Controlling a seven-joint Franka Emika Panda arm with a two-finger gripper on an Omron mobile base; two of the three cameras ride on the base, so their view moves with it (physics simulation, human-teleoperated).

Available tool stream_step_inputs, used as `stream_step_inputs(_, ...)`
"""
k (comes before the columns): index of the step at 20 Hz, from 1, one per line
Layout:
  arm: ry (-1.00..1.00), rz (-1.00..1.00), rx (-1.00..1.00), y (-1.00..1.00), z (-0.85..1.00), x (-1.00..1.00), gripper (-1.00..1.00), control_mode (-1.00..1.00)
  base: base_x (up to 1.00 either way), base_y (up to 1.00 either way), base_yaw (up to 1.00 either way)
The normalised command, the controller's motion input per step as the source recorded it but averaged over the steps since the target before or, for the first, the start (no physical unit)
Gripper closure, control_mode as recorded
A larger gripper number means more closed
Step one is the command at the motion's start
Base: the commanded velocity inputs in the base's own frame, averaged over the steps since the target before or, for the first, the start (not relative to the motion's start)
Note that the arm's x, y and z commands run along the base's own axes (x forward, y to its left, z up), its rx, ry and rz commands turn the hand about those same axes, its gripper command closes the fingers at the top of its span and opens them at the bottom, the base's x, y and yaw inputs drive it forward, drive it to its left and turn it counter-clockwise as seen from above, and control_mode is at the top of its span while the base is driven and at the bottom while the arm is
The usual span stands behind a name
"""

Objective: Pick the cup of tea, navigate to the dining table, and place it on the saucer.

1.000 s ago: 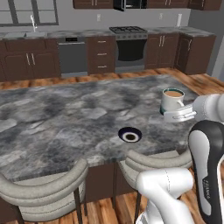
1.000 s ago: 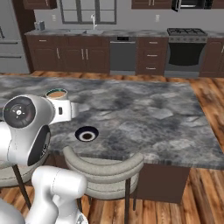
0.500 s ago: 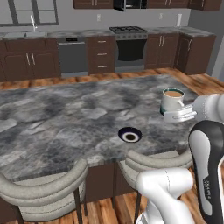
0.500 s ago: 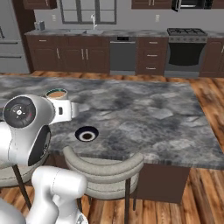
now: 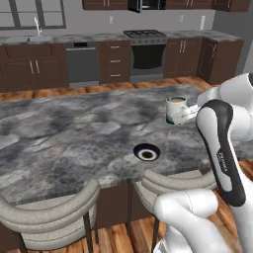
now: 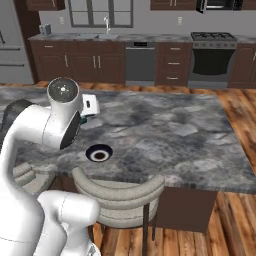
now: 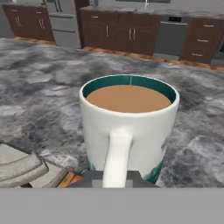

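The cup of tea (image 5: pixel 175 109) is white with a green base and holds light brown tea. It hangs above the dining table (image 5: pixel 74 133), right of and beyond the saucer (image 5: pixel 147 152). My gripper (image 5: pixel 187 114) is shut on the cup's handle from the right. In the hand view the cup of tea (image 7: pixel 129 122) is close and upright, its handle running down between my gripper (image 7: pixel 113 177) fingertips. In the right base view my arm hides most of the cup; the saucer (image 6: pixel 99 153) lies on the dining table (image 6: pixel 165 135) near its front edge.
Two grey cushioned chairs (image 5: pixel 49 212) (image 5: pixel 173 180) are tucked against the table's near edge. One chair (image 6: pixel 120 187) shows below the saucer in the right base view. Dark kitchen cabinets and a stove (image 5: pixel 146 49) line the far wall beyond a strip of wood floor.
The arm has carried the cup left over the table, closer to the saucer. The saucer and table keep their places in both base views.
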Motion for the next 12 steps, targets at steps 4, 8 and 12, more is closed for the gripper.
stream_step_inputs(4, 0.14, 0.5, 0.0, -0.19, -0.02, 1.0, 1.0, -1.0, 0.0, 0.0, 0.0)
stream_step_inputs(8, 0.13, 0.5, 0.0, -0.04, -0.33, 0.9, 1.0, -1.0, 0.0, 0.0, 0.0)
stream_step_inputs(12, 0.18, 0.47, -0.05, 0.0, -0.41, 0.69, 1.0, -1.0, 0.0, 0.0, 0.0)
